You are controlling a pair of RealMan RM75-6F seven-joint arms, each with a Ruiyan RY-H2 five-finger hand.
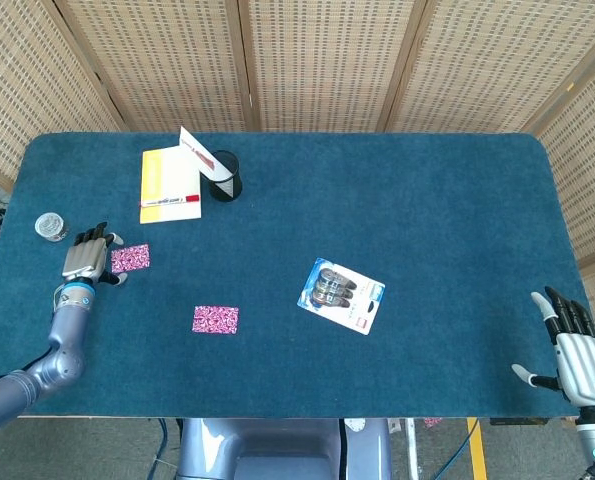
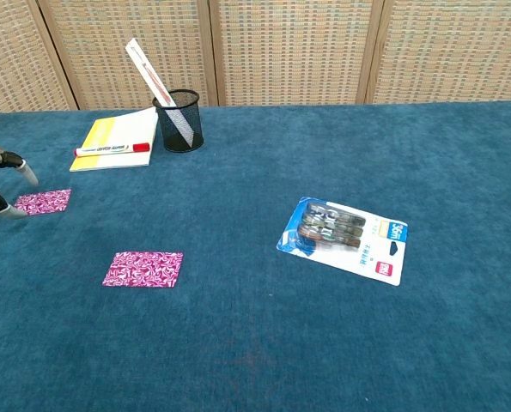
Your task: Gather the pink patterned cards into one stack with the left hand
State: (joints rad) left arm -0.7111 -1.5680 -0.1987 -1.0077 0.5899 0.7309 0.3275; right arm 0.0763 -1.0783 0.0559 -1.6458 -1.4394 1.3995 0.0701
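Observation:
Two pink patterned cards lie apart on the blue table. One card (image 1: 130, 258) (image 2: 42, 202) sits near the left edge; the other (image 1: 215, 319) (image 2: 143, 269) lies nearer the front and further right. My left hand (image 1: 86, 258) (image 2: 1, 183) is just left of the first card, fingers spread, its fingertips (image 2: 19, 212) at the card's left edge, holding nothing. My right hand (image 1: 577, 356) is held open above the table's front right corner, far from both cards; the chest view does not show it.
A yellow notepad (image 1: 168, 186) with a red marker (image 1: 171, 201) lies at the back left beside a black mesh pen cup (image 1: 225, 177) holding a ruler. A blister pack (image 1: 341, 295) lies mid-table. A small round tin (image 1: 49, 226) sits near the left edge.

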